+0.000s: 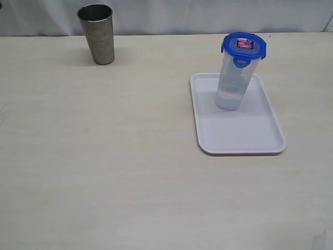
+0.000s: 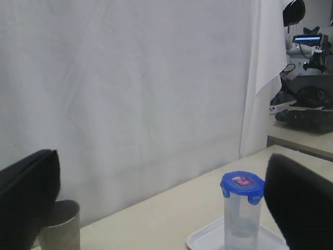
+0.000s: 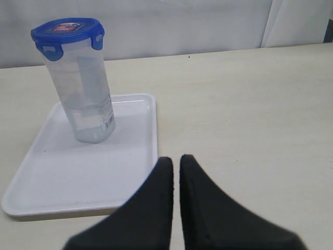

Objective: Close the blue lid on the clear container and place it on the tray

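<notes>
The clear container (image 1: pixel 232 80) stands upright on the far part of the white tray (image 1: pixel 239 135), with the blue lid (image 1: pixel 244 47) seated on its mouth, label up. Neither gripper shows in the exterior view. In the right wrist view the right gripper (image 3: pixel 176 161) is shut with nothing in it, hovering beside the tray (image 3: pixel 62 182) and apart from the container (image 3: pixel 83 88) and its lid (image 3: pixel 66 30). The left gripper (image 2: pixel 161 208) is open and empty; its dark fingers (image 2: pixel 28 192) stand wide apart. Container (image 2: pixel 242 221), lid (image 2: pixel 242 185) and tray (image 2: pixel 205 239) lie far off in the left wrist view.
A grey steel cup (image 1: pixel 97 34) stands upright at the back left of the beige table (image 1: pixel 104 156); the same steel cup (image 2: pixel 60 226) shows in the left wrist view. A white curtain (image 2: pixel 130 94) hangs behind the table's far edge.
</notes>
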`<action>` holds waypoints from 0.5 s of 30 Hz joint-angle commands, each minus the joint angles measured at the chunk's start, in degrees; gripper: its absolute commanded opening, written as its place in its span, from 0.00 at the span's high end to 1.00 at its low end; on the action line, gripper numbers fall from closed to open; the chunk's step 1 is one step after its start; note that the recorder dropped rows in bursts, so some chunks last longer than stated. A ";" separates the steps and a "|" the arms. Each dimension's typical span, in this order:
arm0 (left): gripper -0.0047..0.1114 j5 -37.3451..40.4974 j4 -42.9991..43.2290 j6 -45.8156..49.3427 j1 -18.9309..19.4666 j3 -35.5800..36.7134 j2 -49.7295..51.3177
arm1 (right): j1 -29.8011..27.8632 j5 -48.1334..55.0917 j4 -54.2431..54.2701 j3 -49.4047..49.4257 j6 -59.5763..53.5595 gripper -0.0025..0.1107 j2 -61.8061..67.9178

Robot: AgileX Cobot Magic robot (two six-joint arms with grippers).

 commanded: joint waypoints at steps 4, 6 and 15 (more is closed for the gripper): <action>0.05 -0.38 0.14 -0.60 0.06 1.60 -4.63 | -0.21 -0.22 -0.02 0.09 -0.41 0.94 -0.26; 0.05 -0.37 0.14 -0.49 0.06 1.60 -4.63 | -0.21 -0.22 -0.02 0.09 -0.41 0.94 -0.26; 0.05 -0.20 0.14 -0.39 -0.53 1.60 -4.63 | -0.21 -0.22 -0.02 0.09 -0.41 0.94 -0.26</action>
